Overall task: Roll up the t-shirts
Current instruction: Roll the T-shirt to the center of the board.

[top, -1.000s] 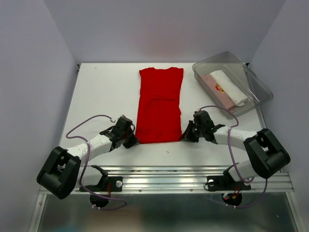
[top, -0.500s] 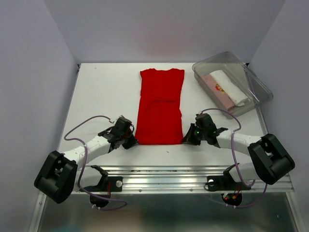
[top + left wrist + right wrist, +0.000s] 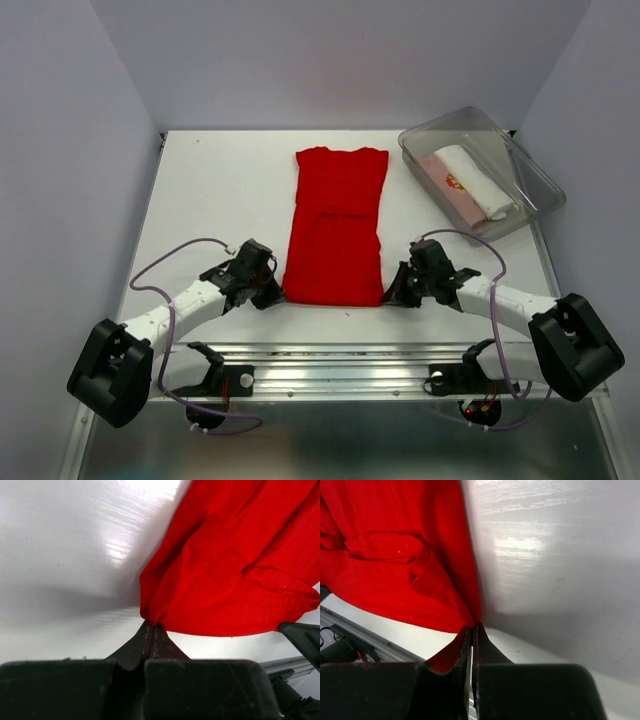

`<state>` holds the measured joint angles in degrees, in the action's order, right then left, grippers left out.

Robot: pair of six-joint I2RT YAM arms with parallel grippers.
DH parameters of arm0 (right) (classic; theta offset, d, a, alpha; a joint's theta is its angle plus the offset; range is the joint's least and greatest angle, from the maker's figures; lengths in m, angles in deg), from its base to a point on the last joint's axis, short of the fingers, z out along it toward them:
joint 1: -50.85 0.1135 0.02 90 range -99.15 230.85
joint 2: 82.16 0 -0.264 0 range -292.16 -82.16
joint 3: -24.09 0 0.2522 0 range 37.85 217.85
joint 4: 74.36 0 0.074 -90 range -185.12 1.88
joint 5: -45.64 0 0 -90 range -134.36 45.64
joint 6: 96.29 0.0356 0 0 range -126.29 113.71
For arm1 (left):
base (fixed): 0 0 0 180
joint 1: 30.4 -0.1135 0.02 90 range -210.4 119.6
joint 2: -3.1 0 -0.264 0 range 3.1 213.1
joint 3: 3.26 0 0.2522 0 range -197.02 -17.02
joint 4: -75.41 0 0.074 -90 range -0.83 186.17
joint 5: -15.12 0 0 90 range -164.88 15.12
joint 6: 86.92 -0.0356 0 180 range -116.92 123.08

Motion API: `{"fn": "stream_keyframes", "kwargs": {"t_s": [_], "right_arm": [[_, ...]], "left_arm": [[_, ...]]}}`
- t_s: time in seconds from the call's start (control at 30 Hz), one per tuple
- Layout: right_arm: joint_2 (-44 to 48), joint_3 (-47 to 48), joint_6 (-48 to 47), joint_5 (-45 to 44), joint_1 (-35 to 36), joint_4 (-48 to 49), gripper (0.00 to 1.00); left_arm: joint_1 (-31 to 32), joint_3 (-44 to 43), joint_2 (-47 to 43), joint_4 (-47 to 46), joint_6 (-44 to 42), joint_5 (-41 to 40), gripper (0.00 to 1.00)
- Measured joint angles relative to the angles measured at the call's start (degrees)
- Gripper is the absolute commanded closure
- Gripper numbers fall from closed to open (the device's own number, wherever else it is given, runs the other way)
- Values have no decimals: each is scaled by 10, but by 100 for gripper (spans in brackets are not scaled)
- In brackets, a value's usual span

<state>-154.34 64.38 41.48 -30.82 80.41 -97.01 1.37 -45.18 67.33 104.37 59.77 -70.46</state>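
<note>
The red t-shirt (image 3: 335,225) lies folded into a long strip down the middle of the white table (image 3: 220,190). My left gripper (image 3: 274,296) is shut on its near left corner; the left wrist view shows the cloth (image 3: 235,565) pinched at the fingertips (image 3: 151,628). My right gripper (image 3: 392,295) is shut on its near right corner; the right wrist view shows the cloth (image 3: 400,555) pinched at the fingertips (image 3: 472,629). A white t-shirt (image 3: 475,178) and a pale pink t-shirt (image 3: 447,190) with a small red print lie in the tub.
A clear plastic tub (image 3: 520,165) stands at the back right of the table. A metal rail (image 3: 340,365) runs along the near edge. Grey walls close in the left, back and right sides.
My right gripper has moved a little toward the near edge and to the right with the shirt's near right corner. The whole red shirt has slid slightly that way.
</note>
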Motion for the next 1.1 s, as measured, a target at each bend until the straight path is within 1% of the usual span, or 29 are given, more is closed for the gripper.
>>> {"fn": "stream_keyframes", "kwargs": {"t_s": [0.13, 0.37, 0.63, 0.73, 0.93, 1.1], "right_arm": [[7, 5, -4, -3, 0, -21, 99], [26, 12, -6, -11, 0, -59, 99], [26, 59, -6, -33, 0, -106, 99], [19, 71, -6, -40, 0, -116, 99], [13, 78, -5, -44, 0, -128, 99], [13, 86, -3, -51, 0, -135, 99]], "left_arm": [[0, -33, 1, 25, 0, -4, 100], [0, -49, 1, 41, 11, -3, 100], [0, -85, 4, 68, 27, -20, 100], [0, -109, 25, 74, 28, -28, 100], [0, -127, 77, 85, 28, -30, 100], [0, -133, 82, 93, 28, -31, 100]]}}
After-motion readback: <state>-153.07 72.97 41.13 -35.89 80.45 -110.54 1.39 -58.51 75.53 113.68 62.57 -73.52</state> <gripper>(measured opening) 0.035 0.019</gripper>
